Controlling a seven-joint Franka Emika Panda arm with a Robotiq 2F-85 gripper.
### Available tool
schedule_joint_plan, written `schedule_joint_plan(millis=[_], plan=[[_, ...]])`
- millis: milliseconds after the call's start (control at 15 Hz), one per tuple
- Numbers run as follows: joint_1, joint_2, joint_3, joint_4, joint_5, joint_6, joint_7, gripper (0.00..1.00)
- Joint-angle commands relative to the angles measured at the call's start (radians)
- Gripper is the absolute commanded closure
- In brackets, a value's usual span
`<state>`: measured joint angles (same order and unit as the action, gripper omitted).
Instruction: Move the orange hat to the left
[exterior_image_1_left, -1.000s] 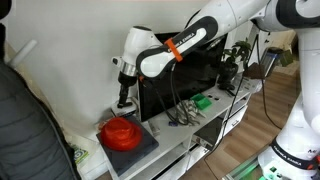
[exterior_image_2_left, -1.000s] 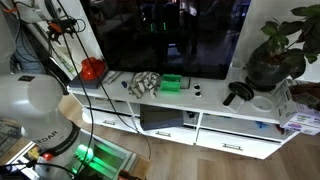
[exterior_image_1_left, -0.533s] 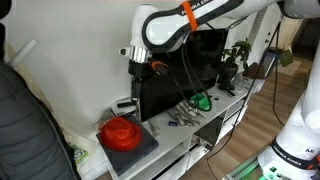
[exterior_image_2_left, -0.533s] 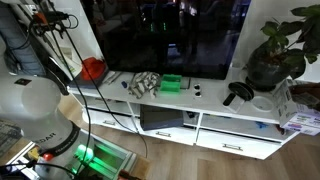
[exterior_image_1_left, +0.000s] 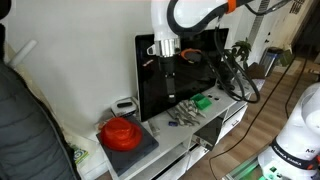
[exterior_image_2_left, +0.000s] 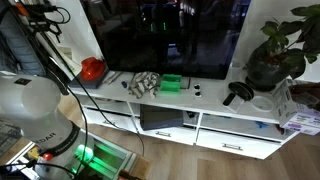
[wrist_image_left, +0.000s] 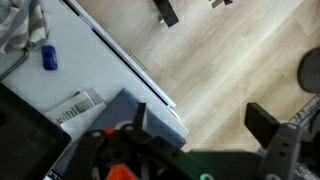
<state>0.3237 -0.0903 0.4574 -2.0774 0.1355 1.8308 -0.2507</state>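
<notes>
The orange hat (exterior_image_1_left: 120, 132) lies on a dark grey mat (exterior_image_1_left: 147, 143) at the end of the white TV stand. It also shows in the other exterior view (exterior_image_2_left: 92, 68), beside the TV. My gripper (exterior_image_1_left: 168, 92) hangs in front of the TV screen, up and well to the side of the hat, not touching it. In the wrist view the two dark fingers (wrist_image_left: 203, 125) stand wide apart with nothing between them, over wood floor. A small strip of orange (wrist_image_left: 120, 173) shows at the bottom edge.
A large black TV (exterior_image_1_left: 150, 75) stands on the white stand (exterior_image_2_left: 215, 103). On the stand are a green object (exterior_image_2_left: 171, 84), a patterned cloth (exterior_image_2_left: 146, 84), a black item (exterior_image_2_left: 238, 94) and a potted plant (exterior_image_2_left: 272, 55). Cables hang from the arm.
The arm has swung up and away from above the hat to in front of the TV. The hat has not moved. The gripper stays empty.
</notes>
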Motion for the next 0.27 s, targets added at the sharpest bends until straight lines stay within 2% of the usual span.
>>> schedule_joint_plan(millis=[0, 200], plan=[[0.028, -0.023, -0.033, -0.020, -0.004, -0.002, 0.013, 0.00], [0.029, -0.053, -0.035, -0.047, -0.005, -0.002, 0.025, 0.00]])
